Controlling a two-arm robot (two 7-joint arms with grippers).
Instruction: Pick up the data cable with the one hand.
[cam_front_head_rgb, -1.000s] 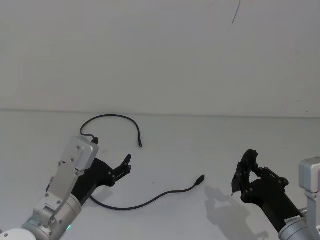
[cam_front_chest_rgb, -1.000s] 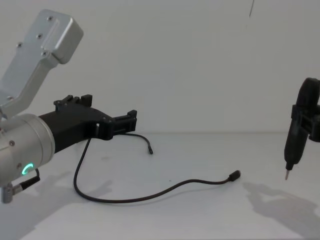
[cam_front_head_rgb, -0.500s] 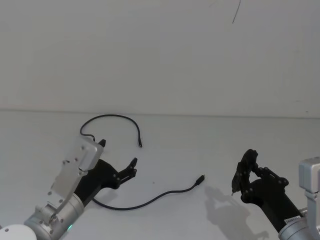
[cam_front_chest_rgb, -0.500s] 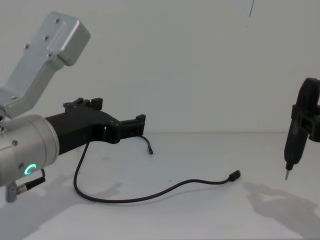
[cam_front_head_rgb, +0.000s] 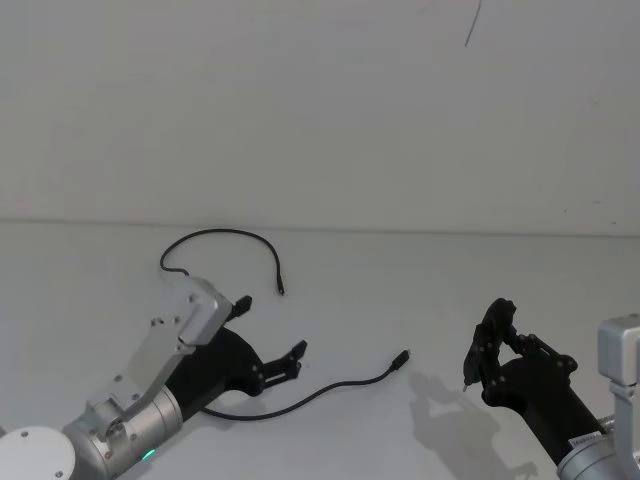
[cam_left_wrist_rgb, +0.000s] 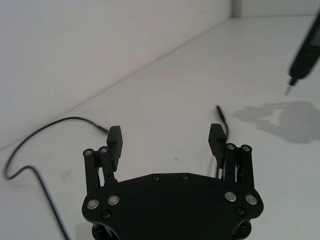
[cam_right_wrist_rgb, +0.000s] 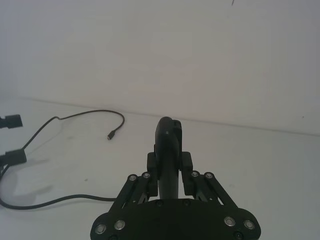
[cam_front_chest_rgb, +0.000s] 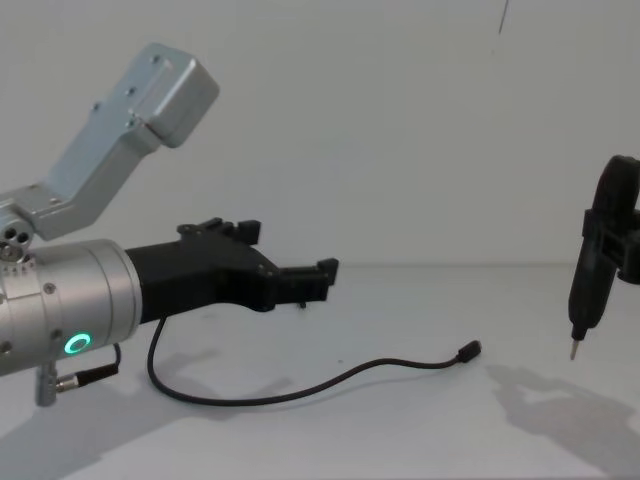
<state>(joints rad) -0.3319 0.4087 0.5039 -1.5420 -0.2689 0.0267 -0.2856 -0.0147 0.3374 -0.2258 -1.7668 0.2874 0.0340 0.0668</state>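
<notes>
The left gripper (cam_front_head_rgb: 268, 328) hovers low over the bench (cam_front_head_rgb: 420, 285) with its fingers spread wide and empty — the data cable (cam_front_head_rgb: 336, 386) lies loose on the bench, curving beneath it. The right gripper (cam_front_head_rgb: 493, 347) hangs well apart, fingers clamped on a pen-like tool (cam_front_chest_rgb: 583, 295).

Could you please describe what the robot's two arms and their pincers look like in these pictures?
The left pincer is matte black and angular, with two linkage fingers studded with silver pivot pins. Its thick silver wrist bears a glowing green ring, a short black wire and a grey angled bracket. The right pincer is the same black linkage design on its own silver wrist.
</notes>
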